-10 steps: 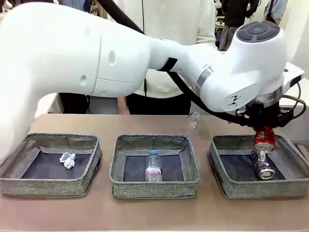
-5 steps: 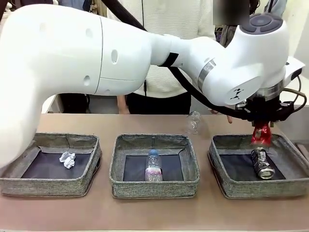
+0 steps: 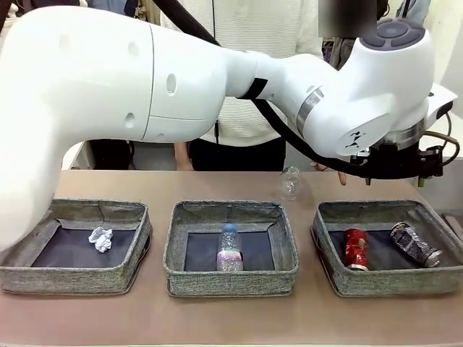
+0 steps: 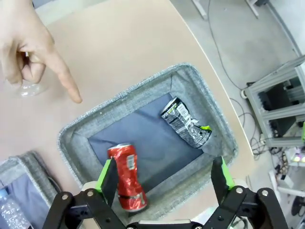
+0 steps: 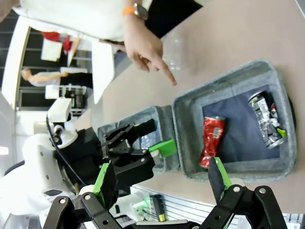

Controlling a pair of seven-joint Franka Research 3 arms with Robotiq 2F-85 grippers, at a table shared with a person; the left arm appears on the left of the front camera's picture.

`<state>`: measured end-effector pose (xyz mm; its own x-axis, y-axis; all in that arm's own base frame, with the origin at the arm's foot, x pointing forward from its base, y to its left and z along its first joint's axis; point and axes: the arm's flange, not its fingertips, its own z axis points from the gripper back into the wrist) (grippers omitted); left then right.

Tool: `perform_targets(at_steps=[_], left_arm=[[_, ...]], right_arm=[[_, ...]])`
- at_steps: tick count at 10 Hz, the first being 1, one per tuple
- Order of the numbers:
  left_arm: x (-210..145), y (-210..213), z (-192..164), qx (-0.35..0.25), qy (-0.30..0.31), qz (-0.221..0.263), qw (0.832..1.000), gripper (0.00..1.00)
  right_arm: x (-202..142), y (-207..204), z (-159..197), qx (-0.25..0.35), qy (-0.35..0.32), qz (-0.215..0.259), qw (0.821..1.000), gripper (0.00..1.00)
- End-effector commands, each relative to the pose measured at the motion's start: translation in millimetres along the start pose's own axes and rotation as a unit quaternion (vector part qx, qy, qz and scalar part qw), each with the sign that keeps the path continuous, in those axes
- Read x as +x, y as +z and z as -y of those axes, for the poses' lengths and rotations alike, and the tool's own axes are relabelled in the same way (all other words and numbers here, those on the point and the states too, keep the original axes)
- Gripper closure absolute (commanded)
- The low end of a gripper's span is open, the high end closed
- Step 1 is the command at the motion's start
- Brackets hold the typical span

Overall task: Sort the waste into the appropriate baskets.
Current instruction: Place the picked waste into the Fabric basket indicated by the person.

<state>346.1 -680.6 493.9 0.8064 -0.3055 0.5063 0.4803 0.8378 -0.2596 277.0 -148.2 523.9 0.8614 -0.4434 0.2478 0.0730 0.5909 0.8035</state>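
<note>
Three grey woven baskets sat in a row along the lower part of the front frame on the brown desk [image 3: 217, 318]. The left basket [image 3: 72, 278] held a crumpled white paper ball [image 3: 102, 238] on its dark floor. The middle basket [image 3: 231, 285] held a clear plastic bottle [image 3: 230, 249] lying lengthwise, cap toward the far side. The right basket [image 3: 340, 278] held two cans apart from each other: a crushed red can [image 3: 355, 249] toward its left and a crushed dark can [image 3: 414, 243] toward its right wall.

Above that right basket, in the upper right of the frame, hung the left pincer [image 4: 164, 179], its jaws spread wide and holding nothing; in its wrist view the red can lay just below and beside one green pad. The right pincer [image 5: 162, 179] was likewise wide open and empty.

A crushed clear plastic container [image 3: 289, 182] stood on the desk behind the baskets, right of centre, and the person's hand [image 4: 28, 50] pointed a finger close by it.
</note>
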Motion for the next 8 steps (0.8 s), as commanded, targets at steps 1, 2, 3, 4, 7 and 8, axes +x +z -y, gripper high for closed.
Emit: perform_targets(at_steps=[1,2,3,4,7,8], left_arm=[[7,14,-3,0.007,0.004,0.011,1.000,0.00],[8,22,-5,0.005,0.006,0.011,1.000,0.00],[9,39,-10,0.001,0.006,0.003,1.000,0.00],[11,70,-21,-0.004,-0.018,-0.023,1.000,0.00],[12,210,-103,0.043,-0.021,-0.041,0.998,0.00],[5,242,-139,0.060,0.007,-0.050,0.997,0.00]], right_arm=[[2,4,1,0.001,0.002,-0.007,1.000,0.00],[2,4,1,0.001,0.002,-0.007,1.000,0.00],[2,4,1,0.001,0.002,-0.007,1.000,0.00],[2,4,1,0.001,0.002,-0.007,1.000,0.00],[2,4,1,0.001,0.002,-0.007,1.000,0.00],[0,1,1,0.001,-0.001,0.001,1.000,0.00]])
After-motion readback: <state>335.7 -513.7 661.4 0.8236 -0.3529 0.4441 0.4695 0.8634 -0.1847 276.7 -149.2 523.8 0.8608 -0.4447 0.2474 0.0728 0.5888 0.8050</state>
